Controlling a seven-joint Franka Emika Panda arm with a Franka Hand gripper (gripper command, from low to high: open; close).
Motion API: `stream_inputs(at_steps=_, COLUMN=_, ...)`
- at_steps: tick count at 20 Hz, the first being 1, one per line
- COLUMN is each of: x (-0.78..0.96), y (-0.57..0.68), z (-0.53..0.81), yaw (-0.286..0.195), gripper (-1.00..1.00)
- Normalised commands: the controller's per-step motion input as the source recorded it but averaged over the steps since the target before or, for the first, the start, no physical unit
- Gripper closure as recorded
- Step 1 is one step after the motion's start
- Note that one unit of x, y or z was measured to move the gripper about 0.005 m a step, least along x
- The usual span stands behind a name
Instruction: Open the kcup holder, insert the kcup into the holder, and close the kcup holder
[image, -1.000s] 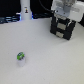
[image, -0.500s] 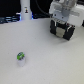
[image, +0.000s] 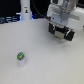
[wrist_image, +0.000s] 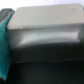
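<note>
The kcup (image: 20, 56), a small white pod with a green and blue top, stands alone on the white table toward the exterior view's left. The kcup holder (image: 62, 36) is a pale grey block at the exterior view's upper right. My gripper (image: 61, 29) hangs right at it, far from the kcup, and its black fingers stand beside the pale block. The wrist view is blurred and filled by a pale grey panel of the kcup holder (wrist_image: 45, 35) with dark below. No fingertip shows clearly, so open or shut is unclear.
A tall white bottle-like object (image: 24, 10) with a blue glow stands at the back on the exterior view's left. The white tabletop (image: 45, 62) spreads between the kcup and the holder. A teal strip (wrist_image: 4, 47) runs along one edge of the wrist view.
The arm has sunk slightly toward the kcup holder. The kcup has not moved.
</note>
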Motion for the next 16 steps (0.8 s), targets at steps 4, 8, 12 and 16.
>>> stream_inputs(at_steps=4, x=0.88, y=-0.36, z=0.14, yaw=-0.085, gripper=1.00)
stream_inputs(at_steps=8, x=0.83, y=-0.43, z=0.11, yaw=-0.078, gripper=1.00)
stream_inputs(at_steps=12, x=0.80, y=-0.47, z=0.13, yaw=-0.079, gripper=1.00)
stream_inputs(at_steps=16, x=0.67, y=-0.38, z=0.10, yaw=-0.071, gripper=-1.00)
